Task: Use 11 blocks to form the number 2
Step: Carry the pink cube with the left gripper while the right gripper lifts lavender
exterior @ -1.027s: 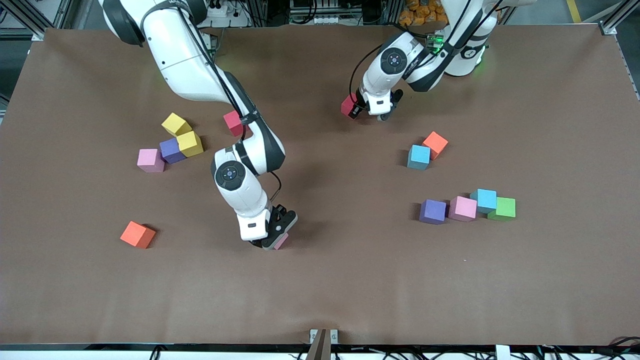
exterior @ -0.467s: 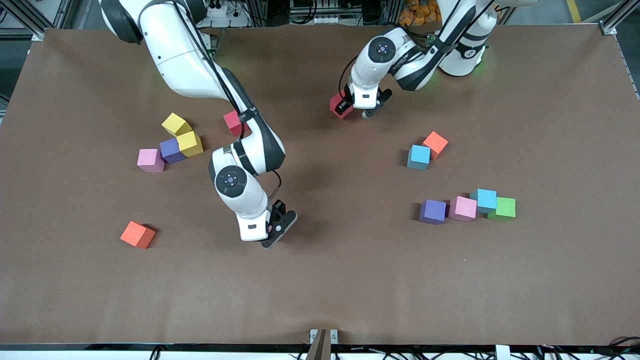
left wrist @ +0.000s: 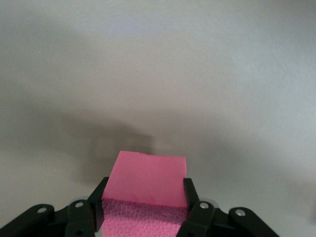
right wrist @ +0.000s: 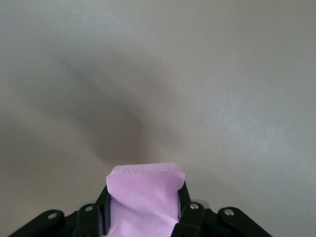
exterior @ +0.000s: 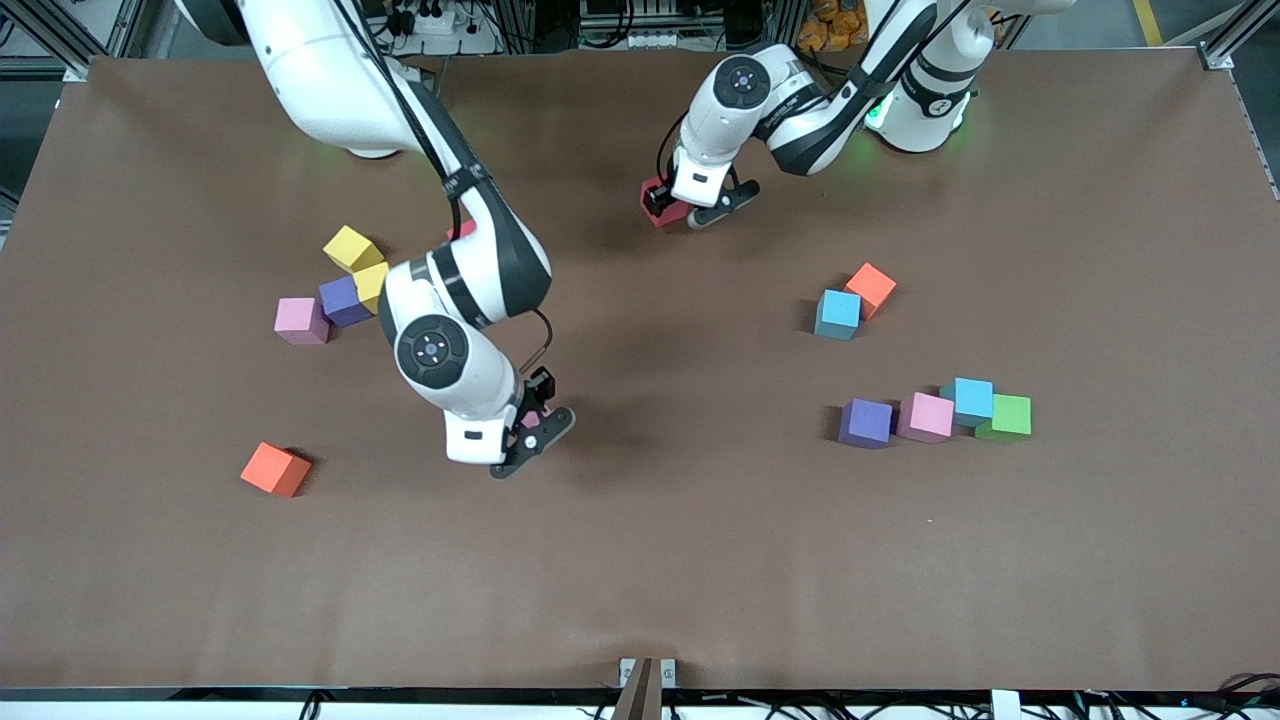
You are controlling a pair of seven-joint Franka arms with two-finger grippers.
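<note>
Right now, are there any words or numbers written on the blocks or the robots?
None can be read.
The blocks, such as the orange block and the green block, have plain faces.
The robot arms show only round marks, like the one on the right arm's wrist, too small to read.

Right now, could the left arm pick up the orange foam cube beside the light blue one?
Probably not yet: the left gripper is already shut on a red foam cube. The orange foam cube itself is uncovered.

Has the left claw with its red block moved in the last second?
Yes. The left claw, shut on the red block, has shifted toward the right arm's end of the table and toward the bases, away from the blue block and orange block.
</note>
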